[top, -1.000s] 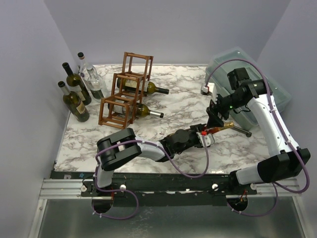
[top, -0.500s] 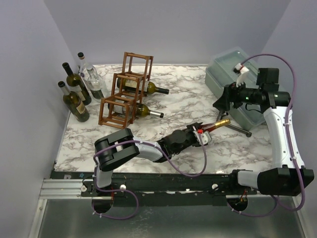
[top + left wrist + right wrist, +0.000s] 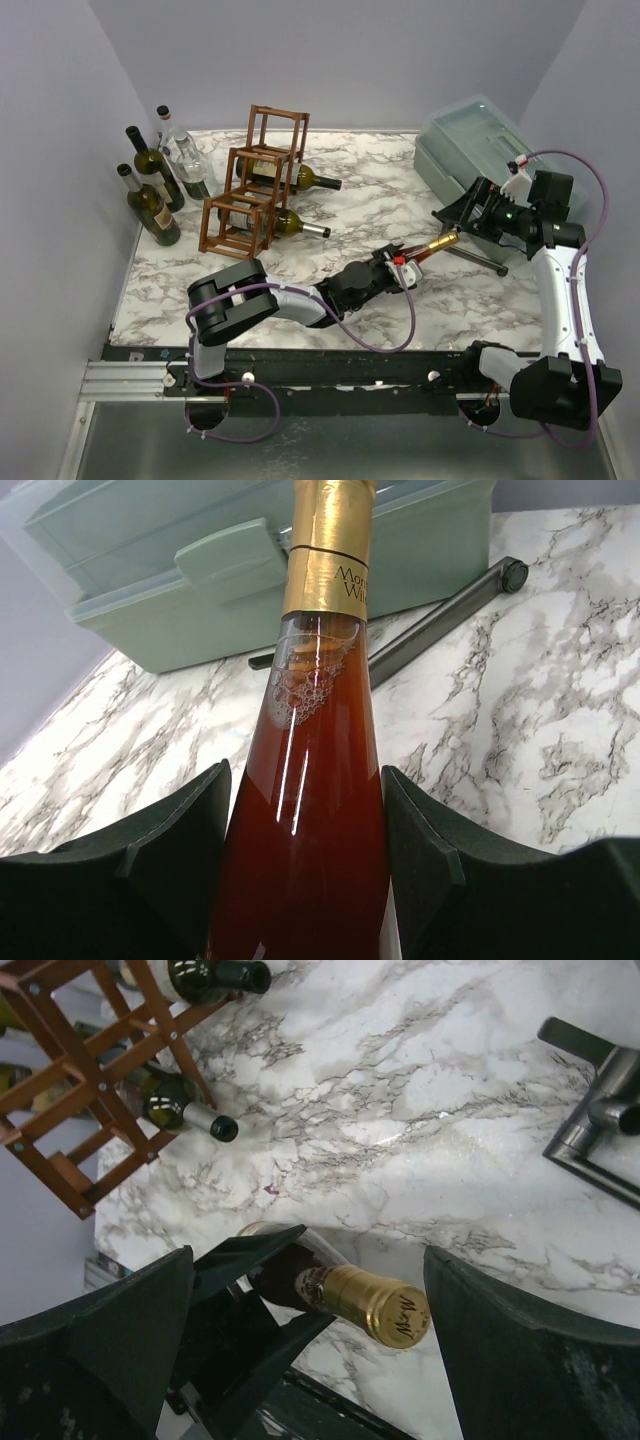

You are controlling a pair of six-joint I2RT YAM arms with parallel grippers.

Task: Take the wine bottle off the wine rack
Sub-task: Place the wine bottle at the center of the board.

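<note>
**Bottle off the rack, in the left gripper's hold**

Left of the rack point(image 3: 250, 190) we see four standing bottles point(image 3: 150, 205) at the edge of the table point(image 3: 380, 200). In the rack's lower cells lie two rack bottles point(image 3: 300, 178), their necks poking out to its right.

Well right of the rack, and nearer the arms' bases, the left gripper point(image 3: 402, 270) is closed around the bottle point(image 3: 310, 780). It holds amber wine and has gold foil on the neck. The fingers point(image 3: 175, 865) press on either side just below the shoulder, where the glass begins to narrow. The neck points away from the rack toward the right gripper point(image 3: 308, 1270), whose jaws stand wide to either side of the foil cap, holding nothing. Farther right of the rack sits a grey-green bin point(image 3: 480, 140).

We judge the bottle heavy for this hold. It is full glass, rigid and smooth, and likely to break if dropped on the marble. Gripped near the shoulder, most of its weight hangs behind the fingers, so it may tip or slide, and the taper gives the pads little to bite. The straight body looks the better place to hold it. The foil neck is thin and slick, fit only for steadying. The arm hides the bottle's base, so we cannot tell whether it rests on the table.
</note>
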